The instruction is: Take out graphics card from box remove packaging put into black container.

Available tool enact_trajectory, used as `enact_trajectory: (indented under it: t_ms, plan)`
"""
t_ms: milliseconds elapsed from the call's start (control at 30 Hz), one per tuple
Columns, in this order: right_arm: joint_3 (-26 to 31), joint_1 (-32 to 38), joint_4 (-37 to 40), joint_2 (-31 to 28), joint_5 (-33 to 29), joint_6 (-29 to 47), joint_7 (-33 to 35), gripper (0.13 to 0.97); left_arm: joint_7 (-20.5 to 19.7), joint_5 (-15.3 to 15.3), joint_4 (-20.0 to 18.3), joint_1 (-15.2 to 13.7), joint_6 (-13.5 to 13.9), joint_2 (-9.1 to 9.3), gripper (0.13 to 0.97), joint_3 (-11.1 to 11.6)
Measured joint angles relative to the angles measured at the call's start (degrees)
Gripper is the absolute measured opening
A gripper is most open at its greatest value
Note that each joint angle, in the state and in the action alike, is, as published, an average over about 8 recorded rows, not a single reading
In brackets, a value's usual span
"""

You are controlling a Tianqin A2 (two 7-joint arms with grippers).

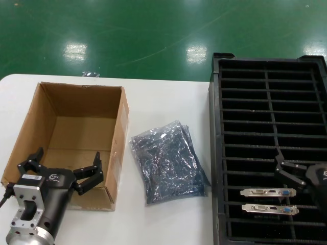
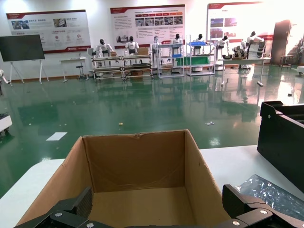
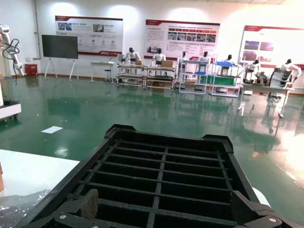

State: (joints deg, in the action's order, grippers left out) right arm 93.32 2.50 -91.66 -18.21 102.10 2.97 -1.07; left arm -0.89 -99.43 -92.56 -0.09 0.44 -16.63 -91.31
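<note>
The cardboard box sits open on the white table at the robot's left, and what shows of its inside looks empty, though the near part of the floor is hidden behind the left gripper. That gripper hovers at the near edge of the box with its fingers spread wide and nothing between them. Just beside the box, between it and the black container, lies a heap of crinkly anti-static bags; whether a card remains inside any of them cannot be told. In the container at the robot's right, two graphics cards already stand in neighbouring slots near the front, their silver end brackets with white and blue ports facing up. The right gripper hangs over the container just behind those cards, its fingers apart and holding nothing. Judging from this, at least two cards have been unpacked and slotted, and the box seems to have given up its load. What is left appears small: checking the bags for a remaining card, or simply finishing.
</note>
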Motion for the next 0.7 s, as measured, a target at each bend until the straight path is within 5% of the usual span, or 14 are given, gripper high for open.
enact_trajectory:
  t_ms: [700]
  plan:
    - [0.0, 0.0, 0.0, 0.0, 0.0, 0.0, 0.0, 0.966, 0.0, 0.0, 0.0, 0.0, 0.0, 0.0, 0.966, 0.0]
